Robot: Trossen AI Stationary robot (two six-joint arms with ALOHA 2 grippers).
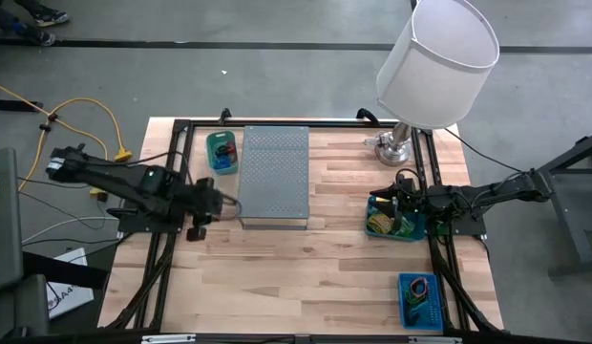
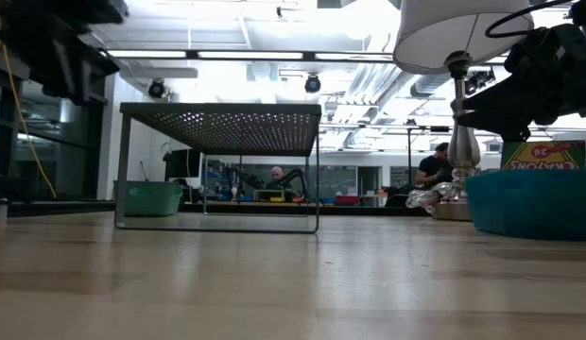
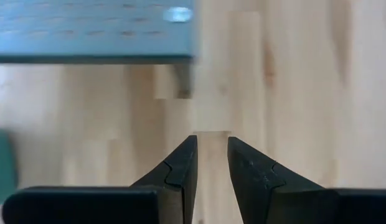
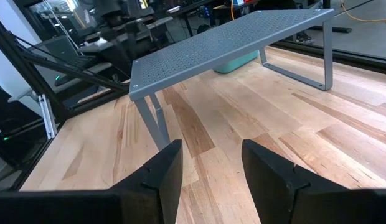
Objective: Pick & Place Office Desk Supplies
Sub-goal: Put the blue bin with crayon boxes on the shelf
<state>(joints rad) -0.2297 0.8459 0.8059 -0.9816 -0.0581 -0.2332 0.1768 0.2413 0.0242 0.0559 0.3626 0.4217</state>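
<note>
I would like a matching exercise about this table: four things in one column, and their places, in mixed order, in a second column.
Things:
1. lamp
2. grey shelf
3. left gripper
4. teal bin

Places:
A. middle of the table, standing on thin legs
B. far right corner of the table
C. just left of the shelf, at the far edge
D. beside the shelf's near left corner, fingers open and empty

Pairs: 1-B, 2-A, 3-D, 4-C

Counter — pale wood planks, smooth with a soft sheen; perforated shelf — matt grey metal.
</note>
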